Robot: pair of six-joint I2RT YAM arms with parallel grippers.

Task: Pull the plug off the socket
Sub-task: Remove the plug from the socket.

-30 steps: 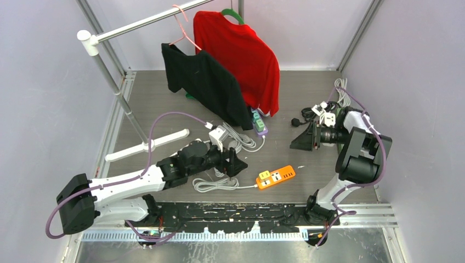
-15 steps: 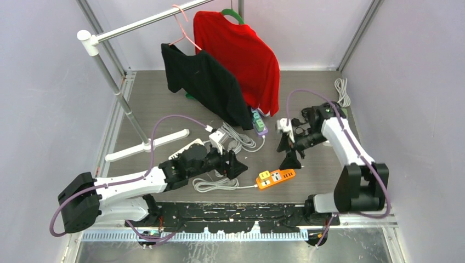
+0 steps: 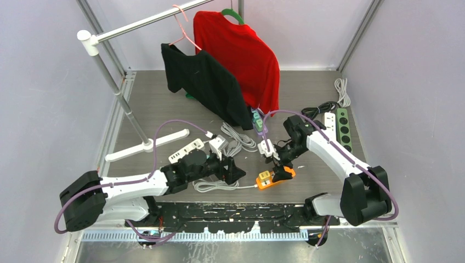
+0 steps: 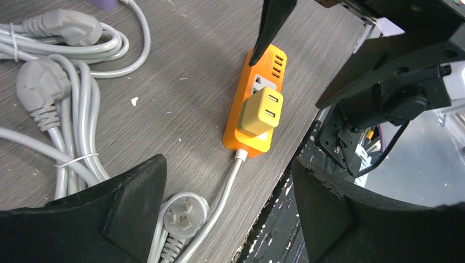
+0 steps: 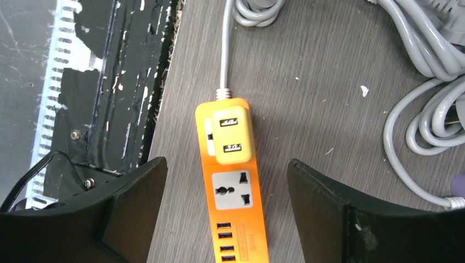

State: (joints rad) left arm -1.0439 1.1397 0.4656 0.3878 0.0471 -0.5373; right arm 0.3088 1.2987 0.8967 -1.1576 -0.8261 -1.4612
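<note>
At the top centre of the overhead view you see a red sweater (image 3: 241,55) and a black shirt (image 3: 205,82) hanging from a metal rail (image 3: 148,21). Grey cords (image 3: 241,141) lie coiled mid-frame on the grey table (image 3: 164,107). A white power strip (image 3: 185,150) sits left of them, and a green power strip (image 3: 343,125) lies at the far right.

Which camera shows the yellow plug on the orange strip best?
The right wrist view: the yellow plug sits centred, seen straight down, both slots clear. The left wrist view shows it tilted and farther off; the top view shows only a tiny yellow speck.
</note>
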